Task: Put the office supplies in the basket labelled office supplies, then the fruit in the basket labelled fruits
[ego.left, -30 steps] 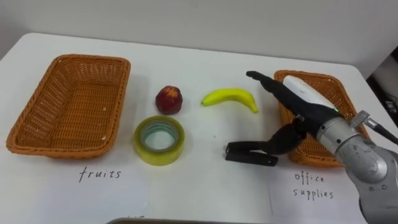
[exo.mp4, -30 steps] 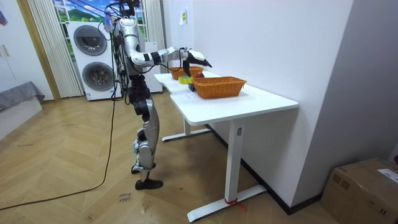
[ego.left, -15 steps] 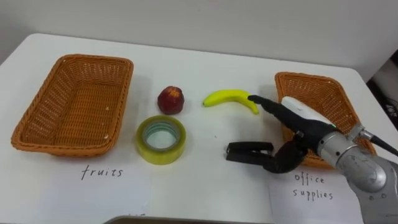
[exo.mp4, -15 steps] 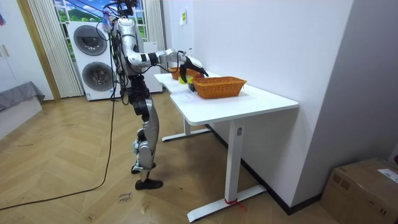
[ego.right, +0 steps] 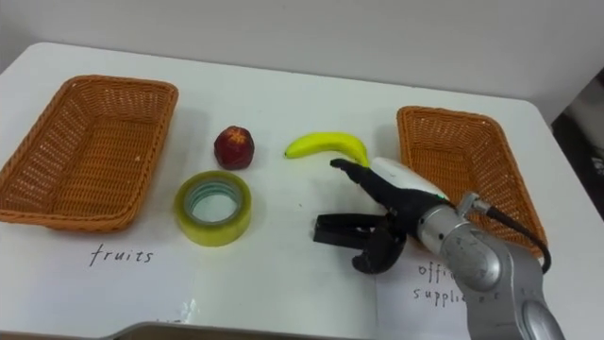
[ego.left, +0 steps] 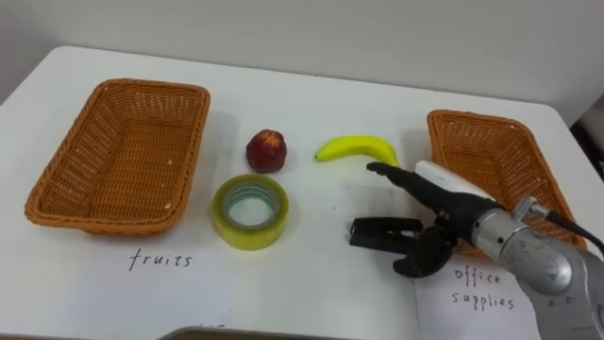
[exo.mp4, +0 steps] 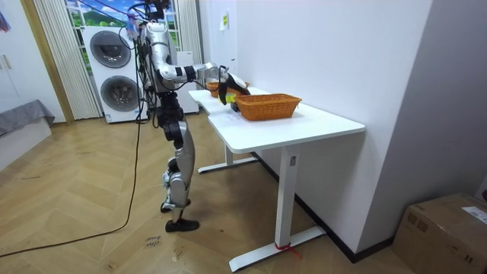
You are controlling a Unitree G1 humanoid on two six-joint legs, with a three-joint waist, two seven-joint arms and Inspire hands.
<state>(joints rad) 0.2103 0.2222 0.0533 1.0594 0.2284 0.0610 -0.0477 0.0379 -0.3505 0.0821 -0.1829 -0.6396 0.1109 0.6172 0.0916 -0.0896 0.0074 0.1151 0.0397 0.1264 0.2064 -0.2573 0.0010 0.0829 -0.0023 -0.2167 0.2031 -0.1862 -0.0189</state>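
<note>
Right hand poised to pick up the small black oblong office item
Fingers spread wide, holding nothing; the item lies on the white table, left of the right-hand wicker basket. Next, probably: close round it and lift.

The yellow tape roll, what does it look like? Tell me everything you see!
The tape roll is a fat, shiny yellow ring with a paler greenish core, lying flat on the white table, hole facing up. It sits just in front of the red apple, beside the left basket. Nothing seems to touch it but the table.
</note>
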